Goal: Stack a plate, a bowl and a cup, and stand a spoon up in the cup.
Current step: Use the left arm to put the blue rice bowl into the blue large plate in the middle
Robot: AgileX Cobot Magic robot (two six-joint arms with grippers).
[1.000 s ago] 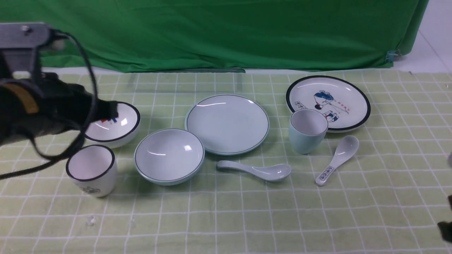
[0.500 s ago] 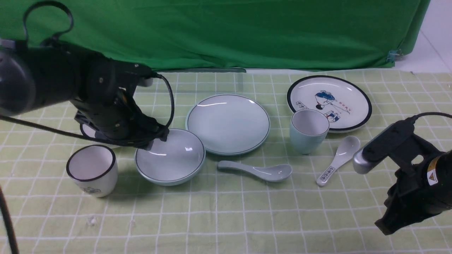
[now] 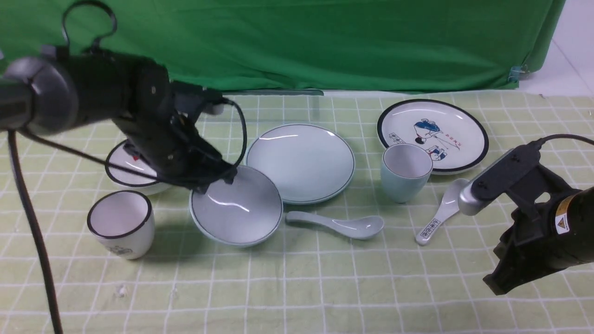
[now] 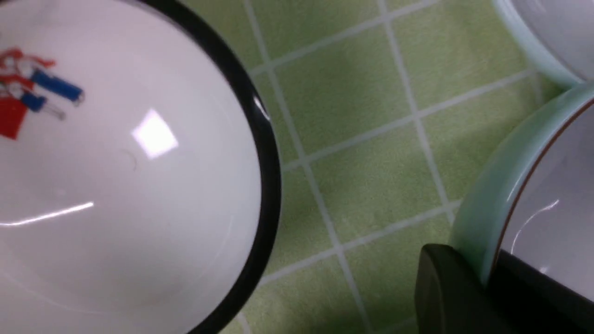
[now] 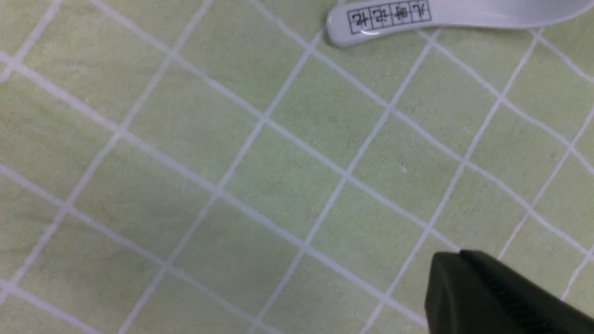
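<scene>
Pale blue bowl tilted, rim pinched in left gripper; right gripper clenched, empty. We noted nothing stacked yet: plate, cup, spoon sat apart.

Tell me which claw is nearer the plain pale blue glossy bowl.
Left. The left claw pinches the rim of the plain pale blue glossy bowl; the right claw hangs far to its right, nearer the camera.

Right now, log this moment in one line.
left jaws: shut on rim of tilted bowl | right jaws: shut, empty | plate: bare
</scene>
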